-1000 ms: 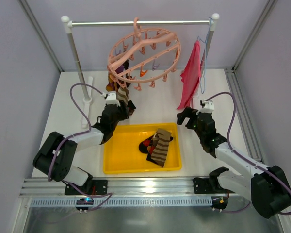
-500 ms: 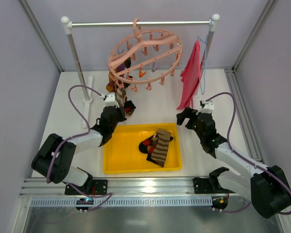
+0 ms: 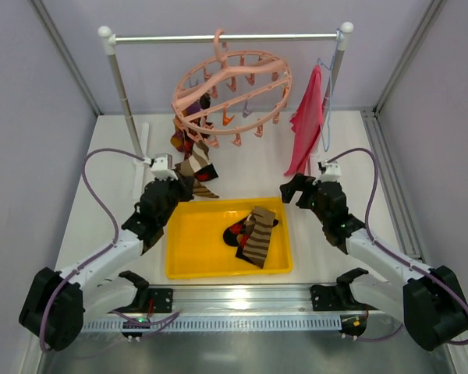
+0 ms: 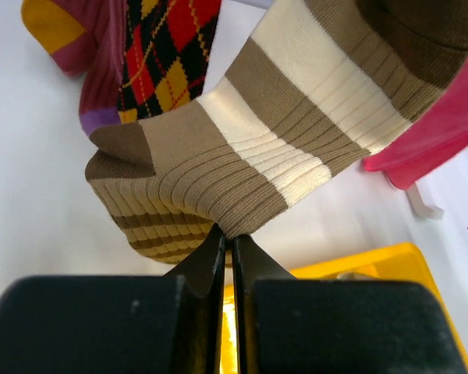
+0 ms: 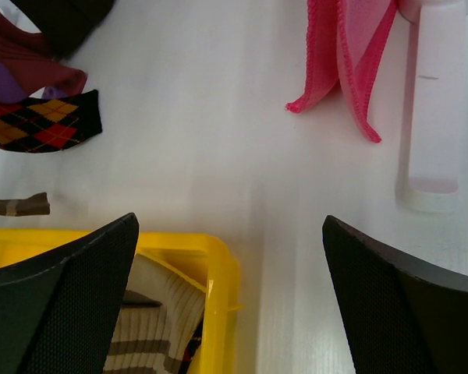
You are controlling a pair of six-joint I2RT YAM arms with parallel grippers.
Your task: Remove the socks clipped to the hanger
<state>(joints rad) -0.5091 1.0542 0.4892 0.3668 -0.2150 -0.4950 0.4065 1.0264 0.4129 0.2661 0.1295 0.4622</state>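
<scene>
The salmon-pink ring hanger [image 3: 231, 87] hangs by its hook from the rack's rod. A maroon sock [image 4: 70, 31] and a dark argyle sock [image 4: 168, 54] hang below its left side [image 3: 183, 139]. My left gripper [image 3: 175, 183] is shut on the lower edge of a brown-cream striped sock [image 3: 196, 167], just behind the yellow tray's far-left corner. In the left wrist view the gripper [image 4: 228, 238] pinches that sock [image 4: 249, 156]; its top end is out of view. My right gripper [image 3: 292, 189] is open and empty at the tray's far-right corner [image 5: 230, 226].
The yellow tray [image 3: 179, 249] holds a striped sock [image 3: 257, 238] and a dark one. A pink-red cloth [image 3: 306, 121] hangs at the rack's right post, close to my right gripper. The rack's white feet [image 5: 433, 101] stand on the table at both sides.
My left arm has drawn back toward the near left with the striped sock in its jaws. The hanger's left side has risen and it hangs more level. The right arm has barely moved.
</scene>
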